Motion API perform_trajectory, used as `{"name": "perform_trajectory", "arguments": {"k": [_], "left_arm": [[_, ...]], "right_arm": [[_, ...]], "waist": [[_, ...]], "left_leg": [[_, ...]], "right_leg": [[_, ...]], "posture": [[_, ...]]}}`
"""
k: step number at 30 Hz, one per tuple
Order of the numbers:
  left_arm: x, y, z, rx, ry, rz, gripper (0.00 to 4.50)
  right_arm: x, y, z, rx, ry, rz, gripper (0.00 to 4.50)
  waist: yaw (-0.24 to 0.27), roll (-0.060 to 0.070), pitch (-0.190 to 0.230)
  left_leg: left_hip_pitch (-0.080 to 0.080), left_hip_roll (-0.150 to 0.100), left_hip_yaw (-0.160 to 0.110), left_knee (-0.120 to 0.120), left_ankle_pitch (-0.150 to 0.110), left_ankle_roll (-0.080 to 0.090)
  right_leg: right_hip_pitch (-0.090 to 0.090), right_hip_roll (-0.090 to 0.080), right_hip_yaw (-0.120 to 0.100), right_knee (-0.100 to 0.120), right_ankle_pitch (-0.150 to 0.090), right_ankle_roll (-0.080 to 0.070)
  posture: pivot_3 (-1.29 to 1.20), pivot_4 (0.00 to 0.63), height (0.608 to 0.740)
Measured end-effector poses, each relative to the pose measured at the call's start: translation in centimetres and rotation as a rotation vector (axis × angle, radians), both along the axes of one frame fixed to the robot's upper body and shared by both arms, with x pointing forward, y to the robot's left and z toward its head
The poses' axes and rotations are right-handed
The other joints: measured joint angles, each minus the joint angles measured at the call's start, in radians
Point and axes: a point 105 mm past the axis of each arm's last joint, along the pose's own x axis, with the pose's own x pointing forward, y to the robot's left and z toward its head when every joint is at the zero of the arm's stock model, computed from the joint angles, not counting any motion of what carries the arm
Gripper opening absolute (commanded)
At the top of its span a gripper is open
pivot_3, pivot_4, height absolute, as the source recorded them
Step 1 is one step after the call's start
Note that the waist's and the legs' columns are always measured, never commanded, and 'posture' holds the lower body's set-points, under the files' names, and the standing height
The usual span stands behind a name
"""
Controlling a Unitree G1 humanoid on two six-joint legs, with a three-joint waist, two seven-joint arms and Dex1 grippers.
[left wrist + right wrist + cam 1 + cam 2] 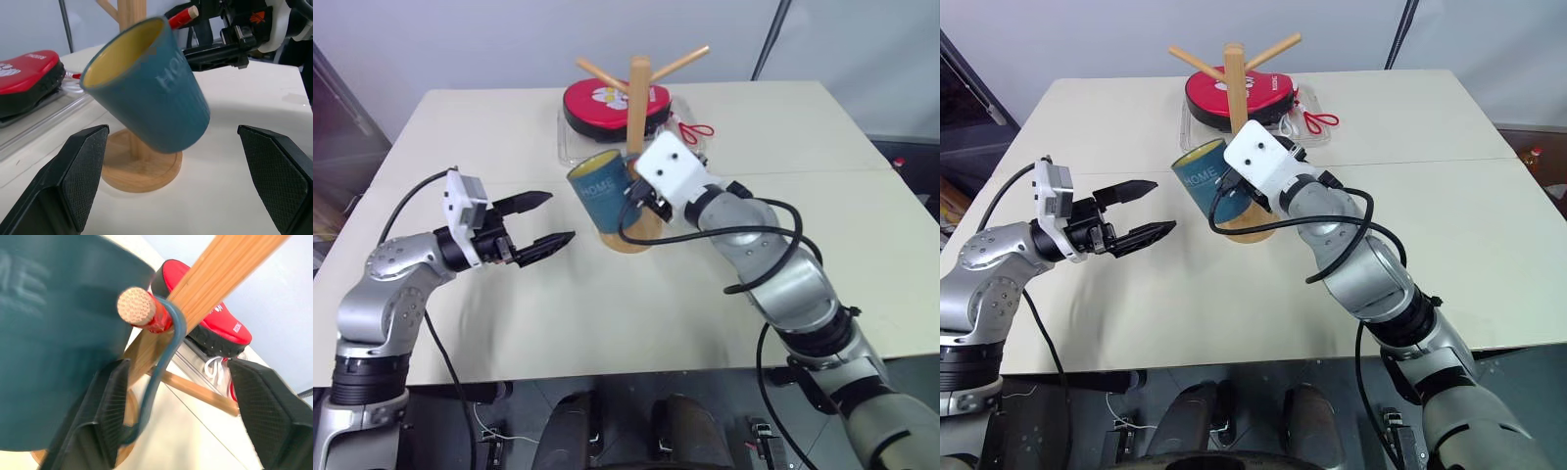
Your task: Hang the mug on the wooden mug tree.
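The dusty-blue mug [602,191] with white "HOME" lettering and a yellow inside hangs tilted beside the post of the wooden mug tree [639,88]. Its loop handle [166,357] is hooked over a red-banded peg [139,308]. My right gripper [186,411] is open, one finger on each side of the handle; the inner finger [105,416] lies close to the mug's wall. To the left of the mug, my left gripper [560,216] is open and apart from it, holding nothing and pointing at the mug.
Behind the tree, a red and black round case [607,103] lies in a clear tray [570,137], with looped red and white cords beside it. The tree's disc base [631,242] stands mid-table. A dark pole [773,39] rises at the back right.
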Motion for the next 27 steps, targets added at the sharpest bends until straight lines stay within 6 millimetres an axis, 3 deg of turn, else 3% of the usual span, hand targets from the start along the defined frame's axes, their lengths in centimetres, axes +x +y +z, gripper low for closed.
{"name": "perform_trajectory", "arguments": {"k": [5, 12, 17, 20, 24, 27], "left_arm": [[1.1, 0.9, -0.7, -0.005, 0.030, 0.075, 4.50], [3.0, 2.3, -2.0, -0.016, 0.046, 0.214, 4.50], [4.9, 5.4, -4.2, -0.040, 0.061, 0.444, 4.50], [5.3, 6.9, -5.8, -0.047, 0.060, 0.565, 4.50], [5.2, 8.7, -7.8, -0.044, 0.070, 0.699, 4.50], [4.9, 9.1, -8.7, -0.047, 0.078, 0.741, 4.50]], "right_arm": [[-1.6, -1.3, 1.7, 0.016, -0.063, 0.065, 3.00], [-4.0, -4.1, 0.5, 0.249, 0.005, 0.161, 3.00], [-4.6, -9.7, -3.3, 0.501, 0.091, 0.038, 3.00], [-4.6, -11.9, -5.9, 0.582, 0.108, -0.032, 3.00], [-4.3, -13.1, -9.3, 0.648, 0.142, -0.077, 3.00], [-3.8, -12.9, -10.1, 0.662, 0.135, -0.066, 3.00]], "waist": [[0.003, -0.001, 0.000], [0.005, -0.002, 0.001], [0.006, -0.004, 0.000], [0.002, -0.004, 0.000], [0.001, -0.004, 0.000], [0.004, -0.004, 0.000]], "left_leg": [[0.000, 0.000, 0.000, -0.001, 0.000, 0.000], [0.000, 0.000, 0.000, -0.002, 0.000, 0.000], [0.001, 0.000, 0.000, -0.003, 0.000, 0.000], [0.002, 0.000, 0.000, -0.004, 0.000, 0.000], [0.002, 0.000, 0.000, -0.003, 0.000, 0.000], [0.002, 0.000, 0.000, -0.003, 0.000, 0.000]], "right_leg": [[0.000, 0.000, 0.000, -0.001, 0.000, 0.000], [0.000, 0.000, 0.000, -0.001, 0.000, 0.000], [0.001, 0.000, 0.000, -0.002, 0.000, 0.000], [0.001, 0.000, 0.000, -0.002, 0.000, 0.000], [0.001, 0.000, 0.000, -0.001, 0.000, 0.000], [0.001, 0.000, 0.000, -0.001, 0.000, 0.000]], "posture": [[0.00, 0.150, 0.740], [0.00, 0.150, 0.740], [0.00, 0.150, 0.740], [0.00, 0.150, 0.740], [0.00, 0.150, 0.740], [0.00, 0.150, 0.740]]}}
